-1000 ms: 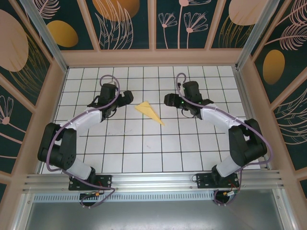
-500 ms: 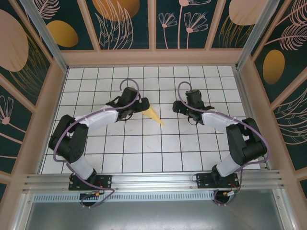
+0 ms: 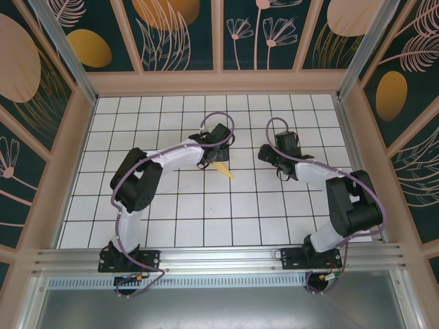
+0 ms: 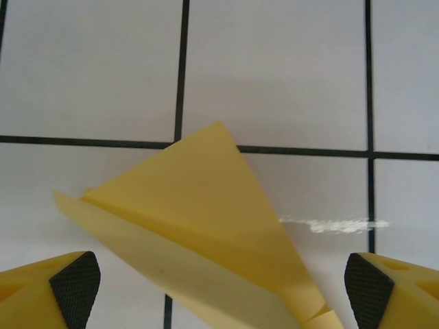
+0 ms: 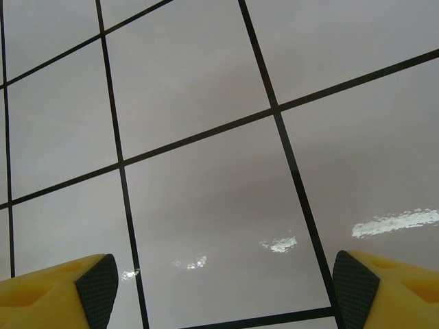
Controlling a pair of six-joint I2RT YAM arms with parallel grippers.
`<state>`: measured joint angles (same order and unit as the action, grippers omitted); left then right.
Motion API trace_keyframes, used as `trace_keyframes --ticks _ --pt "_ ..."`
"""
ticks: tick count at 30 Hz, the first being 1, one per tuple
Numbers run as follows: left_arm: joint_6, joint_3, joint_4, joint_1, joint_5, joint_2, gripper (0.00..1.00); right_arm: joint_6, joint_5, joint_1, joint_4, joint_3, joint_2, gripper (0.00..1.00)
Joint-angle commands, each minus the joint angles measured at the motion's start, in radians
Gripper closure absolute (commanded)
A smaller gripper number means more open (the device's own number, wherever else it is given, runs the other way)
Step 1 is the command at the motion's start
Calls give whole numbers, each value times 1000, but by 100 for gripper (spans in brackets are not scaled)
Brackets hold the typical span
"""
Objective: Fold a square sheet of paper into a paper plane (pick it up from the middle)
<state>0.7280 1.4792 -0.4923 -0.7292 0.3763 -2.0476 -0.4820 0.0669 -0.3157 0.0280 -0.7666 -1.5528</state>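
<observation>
My left arm has swung in across the table (image 3: 206,212) and the left gripper (image 3: 217,152) now hangs over the wide end of the paper plane (image 3: 227,170), which has stayed put. A second ago the gripper stood well clear to its left. The right gripper (image 3: 269,155) has drawn back to the right. From above, only the plane's pointed tip shows past the left gripper. The left wrist camera gives me the creased yellow wedge (image 4: 199,219) lying between the spread pads (image 4: 75,286) of the left gripper (image 4: 221,291) — jaws wide, gripping nothing. The right gripper (image 5: 226,288) is also spread wide — bare tiles beneath it.
</observation>
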Motion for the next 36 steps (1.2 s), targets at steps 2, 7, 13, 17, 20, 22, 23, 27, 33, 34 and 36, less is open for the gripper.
trace_keyframes --ticks 2,7,13,17,20,22,23,27,33,34,36 --pt "33 14 -136 -13 75 -1 12 -23 -9 6 24 4 16 16" --pt "82 -51 -98 -13 44 58 17 -23 -35 6 19 -5 1 16" --pt "183 -230 58 -13 2 181 30 -27 -47 6 20 -11 -12 17" --pt "245 -314 195 -12 -52 224 42 -27 -47 7 17 -14 -24 17" --pt "289 -355 285 -13 -90 223 47 -27 -48 6 18 -16 -28 18" --pt "310 -378 343 -12 -110 219 49 -27 -47 6 18 -16 -30 18" --pt "320 -388 372 -12 -117 218 51 -27 -47 6 17 -16 -33 18" --pt "354 -405 425 -11 -131 212 58 -27 -47 7 13 -20 -38 18" --pt "369 -435 469 -11 -139 228 78 -27 -47 6 9 -23 -40 18" --pt "366 -435 474 -11 -140 232 82 -29 -48 7 9 -22 -40 18" --pt "361 -434 474 -11 -144 239 91 -30 -47 7 9 -22 -39 19"
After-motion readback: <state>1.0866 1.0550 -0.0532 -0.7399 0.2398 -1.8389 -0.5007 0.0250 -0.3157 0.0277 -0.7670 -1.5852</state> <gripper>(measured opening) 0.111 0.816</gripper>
